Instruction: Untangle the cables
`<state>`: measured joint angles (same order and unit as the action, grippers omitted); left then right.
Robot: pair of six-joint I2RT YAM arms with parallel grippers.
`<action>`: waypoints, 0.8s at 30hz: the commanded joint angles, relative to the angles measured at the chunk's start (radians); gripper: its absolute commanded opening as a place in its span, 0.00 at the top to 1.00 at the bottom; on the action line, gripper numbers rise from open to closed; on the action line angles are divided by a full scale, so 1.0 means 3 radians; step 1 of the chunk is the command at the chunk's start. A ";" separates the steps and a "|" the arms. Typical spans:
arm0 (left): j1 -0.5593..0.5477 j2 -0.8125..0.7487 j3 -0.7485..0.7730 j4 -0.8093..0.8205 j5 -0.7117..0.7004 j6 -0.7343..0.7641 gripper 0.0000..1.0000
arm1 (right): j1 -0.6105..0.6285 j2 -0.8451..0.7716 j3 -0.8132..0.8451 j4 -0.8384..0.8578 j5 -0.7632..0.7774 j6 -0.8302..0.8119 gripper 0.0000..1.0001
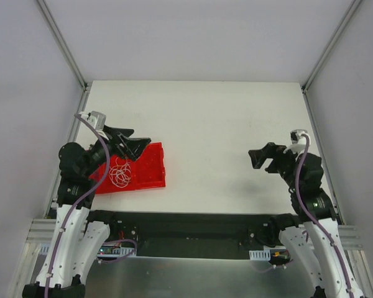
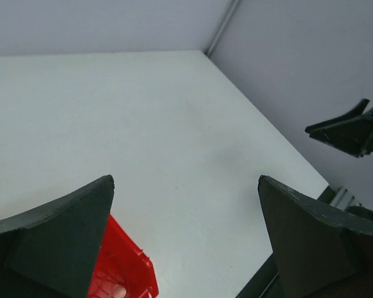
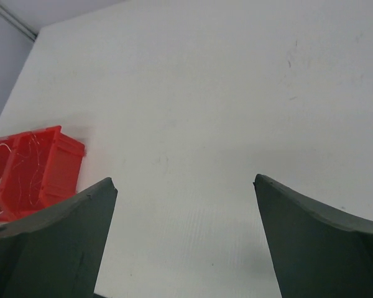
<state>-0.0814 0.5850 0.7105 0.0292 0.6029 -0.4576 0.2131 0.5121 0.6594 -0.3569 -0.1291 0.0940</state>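
The cables [image 1: 120,173] are a small loopy tangle of hair-thin whitish and reddish wires lying inside a red bin [image 1: 150,171] at the table's left. They show faintly in the right wrist view [image 3: 26,162]. My left gripper [image 1: 140,146] is open and empty, hovering above the bin's far edge. Its fingers [image 2: 62,236] stand wide apart, with a corner of the bin [image 2: 121,267] below. My right gripper [image 1: 258,159] is open and empty above the bare table at the right, far from the bin.
The white table [image 1: 217,136] is walled by grey panels with metal posts at the back corners [image 1: 84,84]. The right gripper shows in the left wrist view [image 2: 354,130]. The arms' black base rail [image 1: 186,226] runs along the near edge.
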 commanded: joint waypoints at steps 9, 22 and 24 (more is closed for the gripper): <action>-0.0051 -0.0186 0.0234 0.0455 0.0639 0.0595 0.01 | -0.0005 -0.1129 -0.0214 0.0019 0.0108 -0.0375 0.04; -0.0056 -0.0176 0.0214 0.0455 0.0670 0.0584 0.01 | -0.0010 -0.0986 0.0098 -0.0023 -0.0065 -0.0339 0.04; -0.0051 -0.0171 0.0209 0.0460 0.0670 0.0584 0.01 | -0.0010 -0.1022 0.0072 0.0074 -0.0141 -0.0339 0.04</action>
<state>-0.0925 0.5373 0.7479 0.1230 0.7765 -0.2981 0.2131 0.2123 0.6514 -0.3790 -0.1253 0.0055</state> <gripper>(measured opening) 0.990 0.960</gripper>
